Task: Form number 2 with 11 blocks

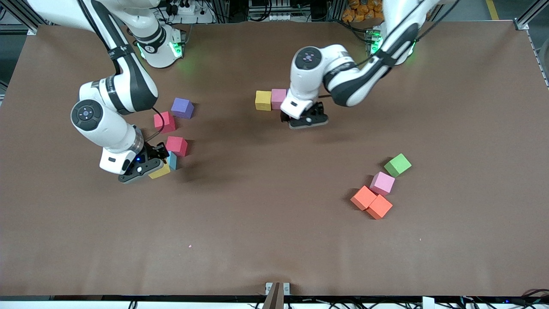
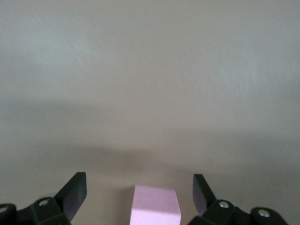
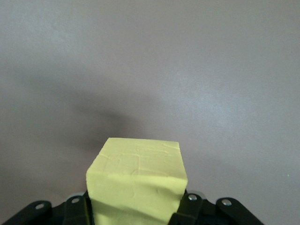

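Observation:
My right gripper [image 1: 155,163] is shut on a yellow block [image 1: 160,172], which fills the right wrist view [image 3: 137,180] between the jaws. It is high over the table, near a blue block [image 1: 173,160]. A red block [image 1: 177,146], a pink-red block [image 1: 164,122] and a purple block [image 1: 182,107] lie close by. A yellow block [image 1: 263,100] and a pink block [image 1: 279,98] touch in a row mid-table. My left gripper [image 1: 311,116] hangs open beside that pair. In the left wrist view a pink block [image 2: 155,206] stands untouched between its fingers [image 2: 75,192].
Toward the left arm's end and nearer the front camera lie two touching orange blocks [image 1: 363,197] [image 1: 379,206], a pink block [image 1: 382,183] and a green cube [image 1: 397,165]. Bare brown table [image 1: 257,223] spreads between the groups.

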You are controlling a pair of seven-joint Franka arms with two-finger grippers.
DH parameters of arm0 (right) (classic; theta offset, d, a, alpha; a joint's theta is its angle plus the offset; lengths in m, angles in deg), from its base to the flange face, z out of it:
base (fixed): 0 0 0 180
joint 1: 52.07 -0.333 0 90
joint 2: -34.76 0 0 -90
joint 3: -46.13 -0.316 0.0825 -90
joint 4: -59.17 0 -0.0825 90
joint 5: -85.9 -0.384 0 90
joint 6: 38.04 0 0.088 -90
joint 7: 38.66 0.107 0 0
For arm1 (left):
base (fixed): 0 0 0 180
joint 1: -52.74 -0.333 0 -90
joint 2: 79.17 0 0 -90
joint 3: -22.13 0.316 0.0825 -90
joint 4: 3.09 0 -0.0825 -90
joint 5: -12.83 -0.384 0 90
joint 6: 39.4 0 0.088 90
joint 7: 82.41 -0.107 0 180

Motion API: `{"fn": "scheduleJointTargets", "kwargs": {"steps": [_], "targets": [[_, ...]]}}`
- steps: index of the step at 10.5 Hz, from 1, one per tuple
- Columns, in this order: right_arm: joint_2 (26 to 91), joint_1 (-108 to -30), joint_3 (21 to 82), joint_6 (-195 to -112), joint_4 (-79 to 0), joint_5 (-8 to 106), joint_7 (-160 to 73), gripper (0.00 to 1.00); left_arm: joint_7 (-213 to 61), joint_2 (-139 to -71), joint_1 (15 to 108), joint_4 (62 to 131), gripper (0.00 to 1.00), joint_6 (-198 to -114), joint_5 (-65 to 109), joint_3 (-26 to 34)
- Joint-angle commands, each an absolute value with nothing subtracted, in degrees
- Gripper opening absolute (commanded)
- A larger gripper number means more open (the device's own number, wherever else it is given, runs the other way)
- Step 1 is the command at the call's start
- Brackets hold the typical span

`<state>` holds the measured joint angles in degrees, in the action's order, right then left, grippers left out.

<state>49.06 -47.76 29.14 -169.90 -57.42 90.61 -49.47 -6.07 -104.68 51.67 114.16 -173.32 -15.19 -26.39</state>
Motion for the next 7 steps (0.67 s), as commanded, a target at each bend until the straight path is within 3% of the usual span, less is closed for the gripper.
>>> {"fn": "scheduleJointTargets", "kwargs": {"steps": [1,3,7], "targets": [[49.8,-50.6,28.6,-169.3,-55.3,87.0,-45.4,0.30,-5.6,-104.0,44.3,112.1,1.00,-172.5,-15.6,-29.3],[51.4,-56.4,28.9,-169.6,-51.7,84.5,-38.3,0.30,-5.6,-104.4,41.2,109.2,1.00,-170.7,-15.4,-29.2],[62.2,-72.2,31.6,-168.8,-37.2,85.1,-21.9,0.30,-5.7,-105.6,37.4,106.2,1.00,-168.4,-15.7,-28.7]]}}
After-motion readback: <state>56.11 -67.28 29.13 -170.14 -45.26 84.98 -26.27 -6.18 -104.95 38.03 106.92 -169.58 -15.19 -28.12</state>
